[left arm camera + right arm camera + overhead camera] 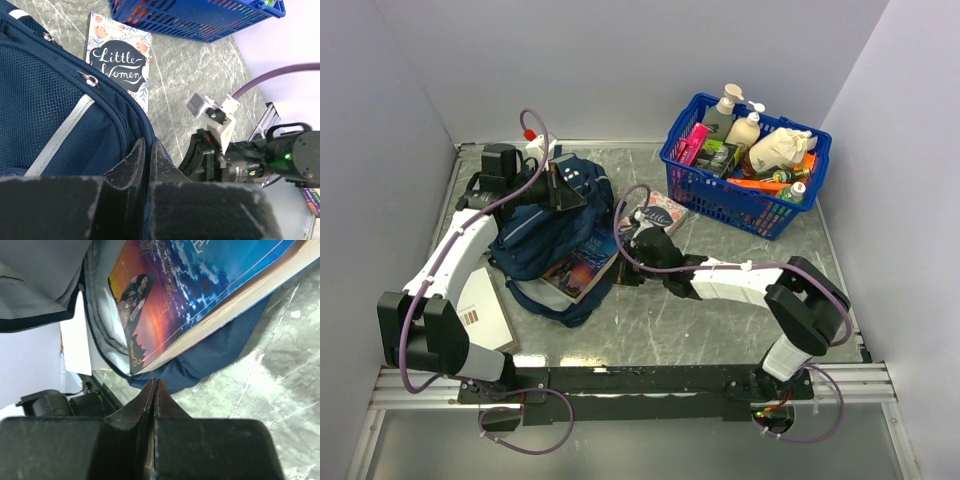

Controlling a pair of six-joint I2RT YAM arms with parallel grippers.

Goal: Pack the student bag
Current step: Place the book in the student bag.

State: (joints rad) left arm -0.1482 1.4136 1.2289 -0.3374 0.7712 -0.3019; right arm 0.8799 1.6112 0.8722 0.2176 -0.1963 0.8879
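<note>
While the student bag [542, 232] lies on the left half of the table [740, 330], a colourful book [582, 268] sits halfway in its mouth. Left gripper [558, 188] pinched shut on the bag's upper fabric; right gripper [632, 243] closed, empty, just beside that book.

Overhead looks down; 2 close wrist views, likely sharing bag [50, 115].
</note>
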